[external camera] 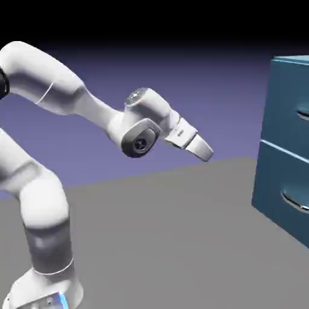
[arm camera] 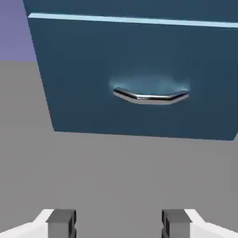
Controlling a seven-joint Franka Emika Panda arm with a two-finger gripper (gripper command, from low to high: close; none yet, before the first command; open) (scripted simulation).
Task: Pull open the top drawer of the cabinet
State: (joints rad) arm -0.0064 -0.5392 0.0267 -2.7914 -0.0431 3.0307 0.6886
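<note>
The teal-blue cabinet (external camera: pixel 274 181) stands at the exterior view's right edge. Its top drawer (external camera: pixel 285 99) carries a silver handle (external camera: pixel 303 113) cut off by the frame edge, and the front looks flush. My gripper (external camera: pixel 206 153) hangs in the air well to the left of the cabinet, tilted down toward it and touching nothing. In the hand view my gripper (arm camera: pixel 118 225) is open, its grey fingertips (arm camera: pixel 61 222) wide apart with only floor between. That view is mostly filled by the lower drawer front (arm camera: pixel 93 69) and its curved handle (arm camera: pixel 151 96). Only a strip of the top drawer (arm camera: pixel 139 7) shows above.
The grey floor (external camera: pixel 181 241) stretches between the arm's base and the cabinet. The lower drawer (external camera: pixel 277 193) with its handle (external camera: pixel 294 202) sits under the top one. The arm's elbow (external camera: pixel 142 136) is raised at mid-height.
</note>
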